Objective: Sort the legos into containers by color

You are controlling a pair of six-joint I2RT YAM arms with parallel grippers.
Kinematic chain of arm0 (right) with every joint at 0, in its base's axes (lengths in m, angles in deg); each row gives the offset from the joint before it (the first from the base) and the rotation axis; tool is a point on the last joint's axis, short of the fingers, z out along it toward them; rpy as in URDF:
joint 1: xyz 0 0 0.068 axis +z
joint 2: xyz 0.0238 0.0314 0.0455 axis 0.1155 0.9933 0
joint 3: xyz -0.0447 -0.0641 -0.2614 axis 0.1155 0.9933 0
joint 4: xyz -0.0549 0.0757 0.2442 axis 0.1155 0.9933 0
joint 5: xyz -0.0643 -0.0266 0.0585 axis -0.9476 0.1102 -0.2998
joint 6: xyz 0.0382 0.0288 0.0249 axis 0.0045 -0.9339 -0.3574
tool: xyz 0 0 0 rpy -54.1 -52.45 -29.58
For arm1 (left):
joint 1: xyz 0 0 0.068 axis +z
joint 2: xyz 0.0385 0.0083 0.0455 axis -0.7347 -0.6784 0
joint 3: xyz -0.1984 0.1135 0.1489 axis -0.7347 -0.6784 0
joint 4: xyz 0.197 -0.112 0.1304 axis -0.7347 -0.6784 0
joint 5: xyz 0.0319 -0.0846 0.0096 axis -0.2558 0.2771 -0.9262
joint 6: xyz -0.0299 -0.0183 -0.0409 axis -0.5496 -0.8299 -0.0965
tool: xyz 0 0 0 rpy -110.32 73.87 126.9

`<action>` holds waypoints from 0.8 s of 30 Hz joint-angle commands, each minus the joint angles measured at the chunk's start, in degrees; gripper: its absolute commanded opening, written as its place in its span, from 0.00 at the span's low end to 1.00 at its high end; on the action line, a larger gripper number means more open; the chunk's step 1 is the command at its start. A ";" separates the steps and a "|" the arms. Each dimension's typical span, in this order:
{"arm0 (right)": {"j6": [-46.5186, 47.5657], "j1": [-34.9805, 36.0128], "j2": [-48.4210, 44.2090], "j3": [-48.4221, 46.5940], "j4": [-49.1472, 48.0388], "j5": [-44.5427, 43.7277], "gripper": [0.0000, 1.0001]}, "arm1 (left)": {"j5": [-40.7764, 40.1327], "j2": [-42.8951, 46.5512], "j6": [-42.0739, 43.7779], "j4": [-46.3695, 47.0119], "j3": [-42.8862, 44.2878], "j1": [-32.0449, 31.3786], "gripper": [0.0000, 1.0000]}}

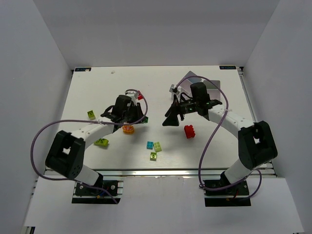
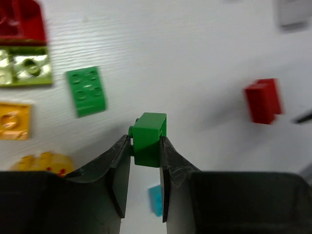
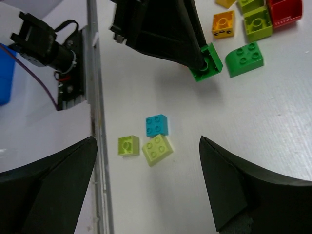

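Observation:
My left gripper point(image 2: 145, 146) is shut on a green lego point(image 2: 148, 138), lifted off the white table; the right wrist view shows the same brick point(image 3: 206, 62) at the tips of the left fingers point(image 3: 165, 29). Another green lego point(image 2: 87, 91) lies flat to its left. My right gripper point(image 3: 147, 142) hangs wide open and empty above a cyan lego point(image 3: 157, 125) and two lime legos point(image 3: 157, 148) point(image 3: 128, 145). A red lego point(image 1: 189, 131) lies just right of the right gripper point(image 1: 171, 117). Of the containers I see some grey ones behind the right arm.
Dark red point(image 2: 22, 22), lime point(image 2: 24, 67), orange point(image 2: 14, 120) and yellow point(image 2: 44, 163) bricks cluster left of the left gripper point(image 1: 139, 118). Two more lime bricks point(image 1: 91, 115) point(image 1: 101, 142) lie far left. The table's near rail point(image 3: 95, 122) runs close to the lime pair.

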 commanded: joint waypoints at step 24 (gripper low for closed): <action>-5.65 0.90 5.17 -7.82 -8.27 13.16 0.88 | 31.43 15.24 -11.85 39.47 -13.99 0.29 0.13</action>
